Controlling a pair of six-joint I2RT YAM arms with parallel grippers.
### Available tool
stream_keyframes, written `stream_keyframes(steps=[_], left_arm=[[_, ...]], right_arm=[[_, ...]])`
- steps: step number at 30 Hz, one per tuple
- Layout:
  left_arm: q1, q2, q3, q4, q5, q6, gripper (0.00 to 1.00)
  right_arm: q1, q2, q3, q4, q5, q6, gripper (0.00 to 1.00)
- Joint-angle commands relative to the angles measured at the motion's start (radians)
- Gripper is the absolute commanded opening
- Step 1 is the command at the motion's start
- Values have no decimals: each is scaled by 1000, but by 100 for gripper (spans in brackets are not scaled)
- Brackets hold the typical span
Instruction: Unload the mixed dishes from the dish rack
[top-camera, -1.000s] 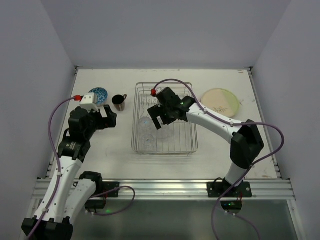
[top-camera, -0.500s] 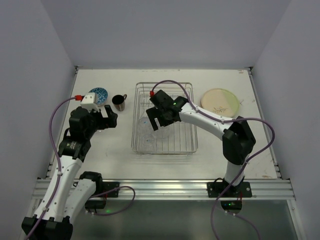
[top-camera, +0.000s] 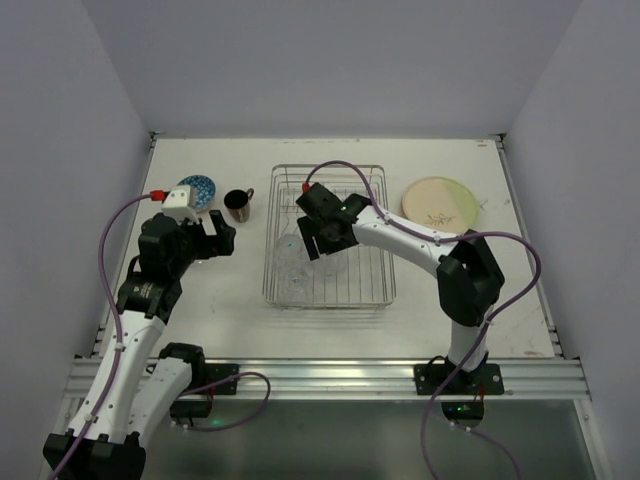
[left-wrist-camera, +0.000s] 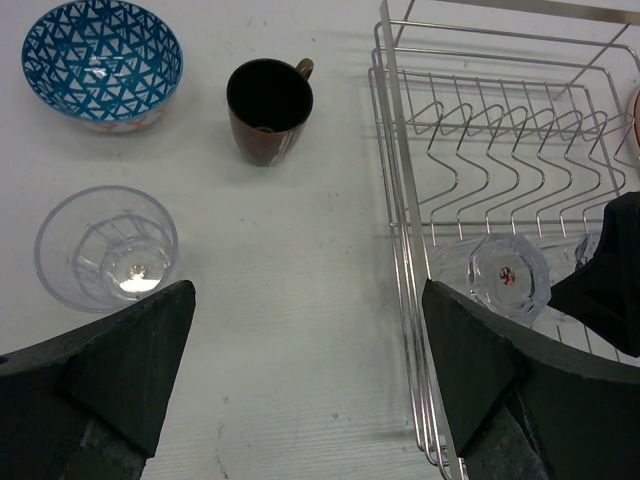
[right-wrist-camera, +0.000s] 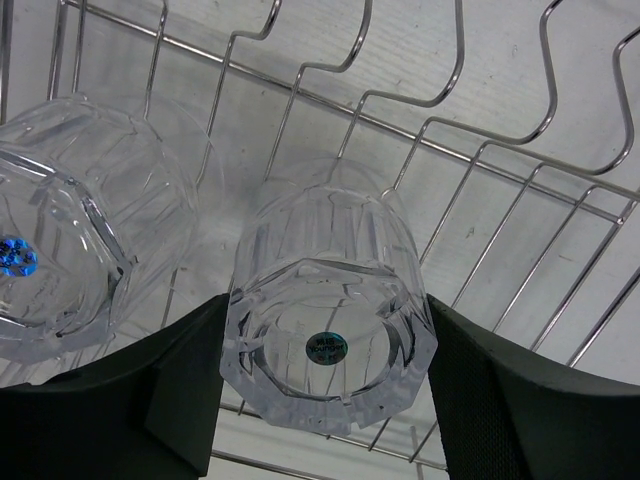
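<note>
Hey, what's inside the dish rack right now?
Three clear glasses show in the dish rack: one glass flanked by the right gripper, two more glasses beside it. The right arm covers part of the rack floor, so more could be hidden.

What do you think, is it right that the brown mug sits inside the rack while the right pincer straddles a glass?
No. The left wrist view shows the mug on the table, left of the rack; the right pincer does straddle a glass.

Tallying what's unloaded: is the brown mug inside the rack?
No, the mug stands on the table outside the rack, near the blue bowl.
</note>
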Motion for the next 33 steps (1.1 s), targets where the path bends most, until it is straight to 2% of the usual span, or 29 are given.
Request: stream_keyframes(steps=[1, 2, 4, 5, 8, 11, 19, 22, 23, 25, 26, 27, 29, 30, 32, 33], left_arm=[[-5, -6, 14, 38, 19, 9, 100], [-5, -6, 14, 38, 17, 9, 100], [-6, -6, 14, 40, 19, 9, 100], [-6, -6, 14, 38, 19, 9, 100], [-6, -6, 15, 38, 22, 9, 100], [-6, -9, 17, 38, 30, 8, 100], [-6, 3, 41, 48, 100, -31, 100], [-6, 30, 66, 67, 195, -75, 100], [-6, 34, 72, 84, 280, -92, 100], [-6, 40, 69, 173, 391, -169, 100], [-6, 49, 57, 223, 530, -204, 100], [-6, 55, 46, 277, 593, -283, 100], [-18, 73, 11, 505, 763, -368, 100], [-23, 78, 0, 664, 804, -459, 100], [-57, 101, -37, 846, 899, -567, 100], [-75, 110, -43, 999, 913, -657, 100]], right_arm=[[0, 7, 51, -17, 31, 24, 70], [-1, 7, 51, -20, 32, 24, 62], [-1, -2, 44, -25, 40, 24, 56], [-1, -17, 41, -25, 44, 25, 46], [0, -69, 16, -20, 69, 25, 35], [0, -123, -18, -3, 83, 22, 30], [-8, -313, -67, 26, 71, -5, 26], [-24, -418, -105, 72, 22, -19, 24], [-31, -449, -119, 95, 2, -28, 22], [-55, -517, -165, 173, -90, -51, 20], [-66, -592, -188, 216, -135, -65, 20], [-75, -632, -212, 301, -176, -82, 19], [-104, -748, -284, 388, -285, -94, 19], [-112, -787, -332, 473, -313, -103, 19], [-141, -880, -370, 544, -422, -100, 16], [-153, -902, -399, 604, -458, -91, 16]])
